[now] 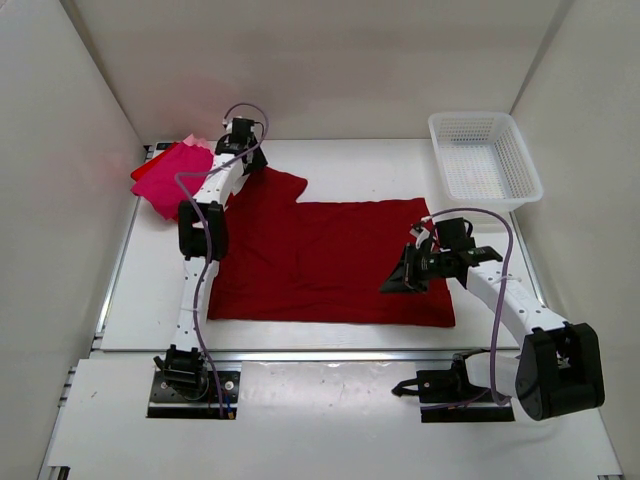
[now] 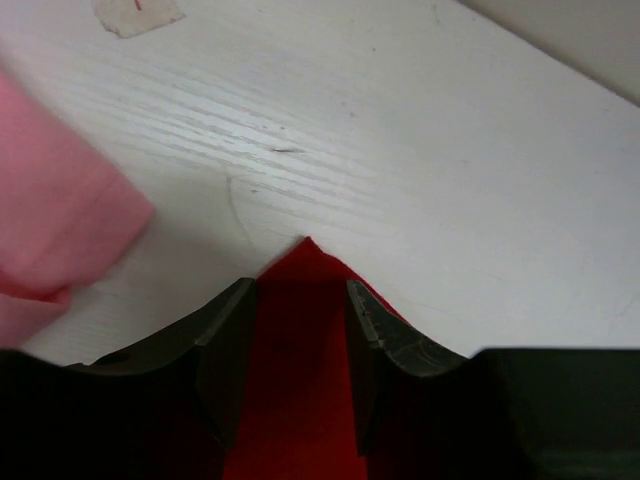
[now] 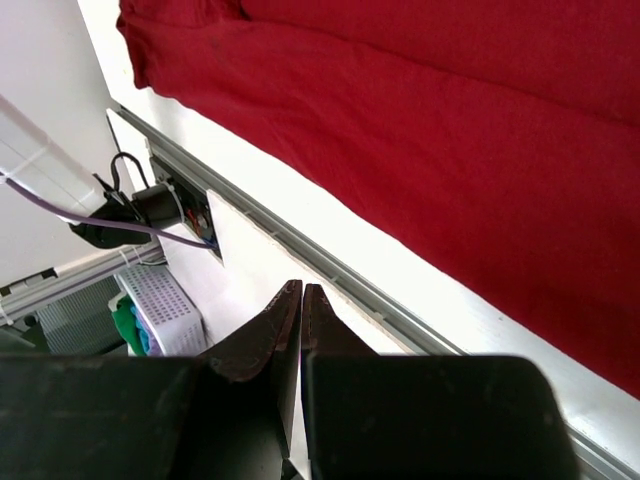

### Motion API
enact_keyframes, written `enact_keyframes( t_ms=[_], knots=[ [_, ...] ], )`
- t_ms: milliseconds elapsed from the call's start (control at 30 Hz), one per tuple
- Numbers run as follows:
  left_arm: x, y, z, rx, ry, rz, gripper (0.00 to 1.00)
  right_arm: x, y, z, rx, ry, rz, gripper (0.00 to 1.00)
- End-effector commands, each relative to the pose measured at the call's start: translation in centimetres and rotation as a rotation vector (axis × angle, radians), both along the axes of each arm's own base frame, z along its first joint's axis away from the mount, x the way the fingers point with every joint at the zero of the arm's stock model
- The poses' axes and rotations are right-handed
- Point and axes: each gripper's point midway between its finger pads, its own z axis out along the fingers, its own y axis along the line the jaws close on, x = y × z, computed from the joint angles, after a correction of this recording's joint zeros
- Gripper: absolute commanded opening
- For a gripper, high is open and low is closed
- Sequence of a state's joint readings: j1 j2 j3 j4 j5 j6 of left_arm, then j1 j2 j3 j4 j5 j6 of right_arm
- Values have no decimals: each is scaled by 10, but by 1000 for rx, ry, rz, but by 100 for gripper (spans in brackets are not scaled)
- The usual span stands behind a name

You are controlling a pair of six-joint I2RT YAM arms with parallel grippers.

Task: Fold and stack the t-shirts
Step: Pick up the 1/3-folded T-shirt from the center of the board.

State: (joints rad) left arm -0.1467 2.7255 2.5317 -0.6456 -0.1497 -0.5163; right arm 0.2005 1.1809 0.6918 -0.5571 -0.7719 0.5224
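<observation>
A dark red t-shirt [image 1: 320,260] lies spread flat across the middle of the table. A pile of t-shirts sits at the far left, magenta [image 1: 168,182] on top, with light pink [image 1: 196,141] and bright red [image 1: 140,172] edges showing. My left gripper [image 1: 243,150] is over the dark red shirt's far-left sleeve. In the left wrist view that gripper [image 2: 298,286] is open, and the sleeve's pointed tip [image 2: 305,260] lies between the jaws, unpinched. Pink cloth [image 2: 50,220] is just to its left. My right gripper [image 1: 388,286] hovers over the shirt's near right part, and the right wrist view shows it [image 3: 301,288] shut and empty.
A white lattice basket [image 1: 468,117] stands at the far right corner. White walls enclose the table on three sides. A metal rail [image 3: 330,270] runs along the table's near edge. The left arm's base [image 3: 130,210] and a small white bin [image 3: 165,310] show beyond it.
</observation>
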Motion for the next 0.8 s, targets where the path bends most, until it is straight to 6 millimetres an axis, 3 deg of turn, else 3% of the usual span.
enact_keyframes(
  t_ms=[0, 167, 233, 333, 533, 600, 733, 767],
  knots=[
    [12, -2, 18, -20, -59, 6, 51, 10, 2, 16, 29, -37, 3, 2],
    [12, -5, 7, -21, -54, -9, 52, 11, 1, 14, 33, -23, -9, 1],
    [11, -8, 2, -17, -42, -8, 41, 13, -1, 12, 19, -16, -15, 1],
    [16, -6, 11, 1, -72, -10, 28, 17, 0, 13, 14, -23, -8, 2],
    [22, -4, 45, 9, -130, -4, 10, 18, 4, 12, 26, -7, -2, 6],
    [26, 2, 66, 3, -166, 13, 2, 18, 5, 12, 29, -11, 13, 9],
    [31, 0, 92, -24, -221, 12, 0, 29, 0, 16, 8, -33, -4, 12],
    [34, 8, 95, -29, -234, 28, 3, 32, -2, 14, 4, -21, -11, 12]
  ],
)
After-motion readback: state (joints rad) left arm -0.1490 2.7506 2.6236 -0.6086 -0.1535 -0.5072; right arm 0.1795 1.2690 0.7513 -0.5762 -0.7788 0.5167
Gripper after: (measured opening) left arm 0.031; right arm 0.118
